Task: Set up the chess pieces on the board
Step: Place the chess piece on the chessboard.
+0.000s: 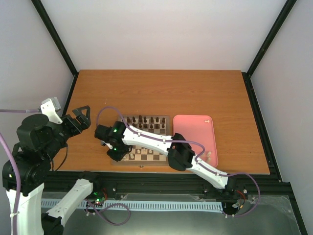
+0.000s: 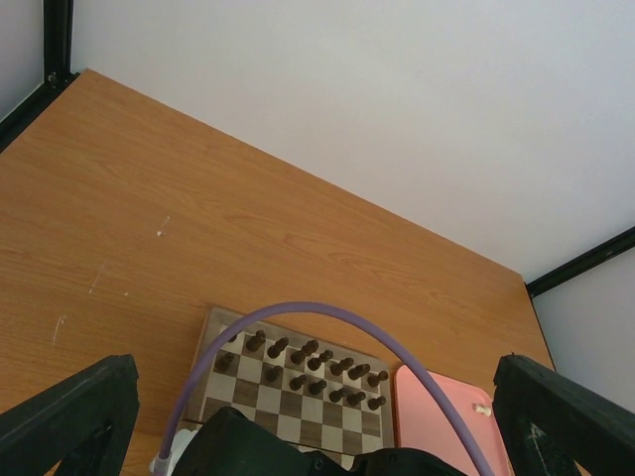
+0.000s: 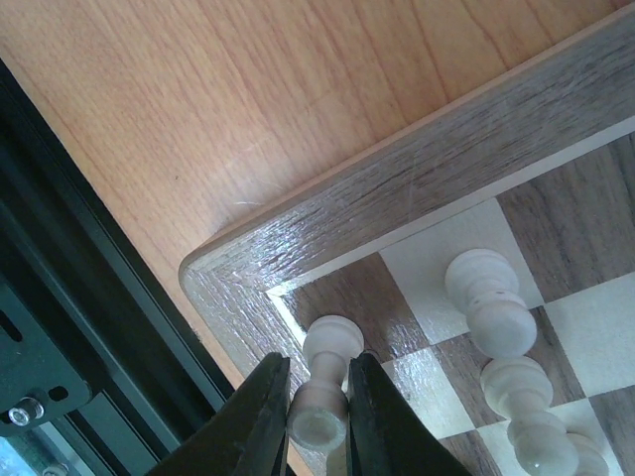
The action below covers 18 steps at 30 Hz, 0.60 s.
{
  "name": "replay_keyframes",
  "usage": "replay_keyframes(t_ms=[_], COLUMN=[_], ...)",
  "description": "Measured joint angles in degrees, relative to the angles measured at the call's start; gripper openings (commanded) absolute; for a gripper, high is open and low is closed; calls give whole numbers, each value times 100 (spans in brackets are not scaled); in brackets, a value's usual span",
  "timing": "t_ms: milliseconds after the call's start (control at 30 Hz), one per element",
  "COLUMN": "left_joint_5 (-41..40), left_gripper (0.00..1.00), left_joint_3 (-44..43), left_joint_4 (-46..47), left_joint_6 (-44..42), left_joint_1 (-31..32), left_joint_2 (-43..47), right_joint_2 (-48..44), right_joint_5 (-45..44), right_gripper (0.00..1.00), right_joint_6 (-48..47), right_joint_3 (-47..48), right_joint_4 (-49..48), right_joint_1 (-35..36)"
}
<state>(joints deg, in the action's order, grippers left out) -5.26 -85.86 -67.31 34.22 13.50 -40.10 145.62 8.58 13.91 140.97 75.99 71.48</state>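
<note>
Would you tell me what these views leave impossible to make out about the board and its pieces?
Top external: the right arm covers the right gripper, its cream piece and the board's near-left corner.
Left wrist: the right arm and the bottom edge hide the board's near rows.
Right wrist: some of the other cream pieces run off the bottom edge.
Top external: the chessmen on the pink tray are too small to identify.

No writing, label, brand mark or number can be read anywhere, whether on the board (image 1: 146, 162) or the pink tray (image 1: 195, 133).

board (image 1: 142, 164) left of tray (image 1: 193, 132), both on table (image 1: 146, 93)
</note>
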Motion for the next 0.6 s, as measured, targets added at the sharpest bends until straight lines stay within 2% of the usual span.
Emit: replay_keyframes(t_ms=[600], left_joint_5=[-15], left_gripper=[100], left_joint_3=[13], left_joint_4=[-4], left_joint_6=[0], left_joint_1=[0], left_joint_2=[31], right_joint_2=[0], right_joint_5=[-225], right_gripper=[20], right_joint_6=[2], right_joint_3=[0], right_joint_4=[-59], right_joint_1=[17])
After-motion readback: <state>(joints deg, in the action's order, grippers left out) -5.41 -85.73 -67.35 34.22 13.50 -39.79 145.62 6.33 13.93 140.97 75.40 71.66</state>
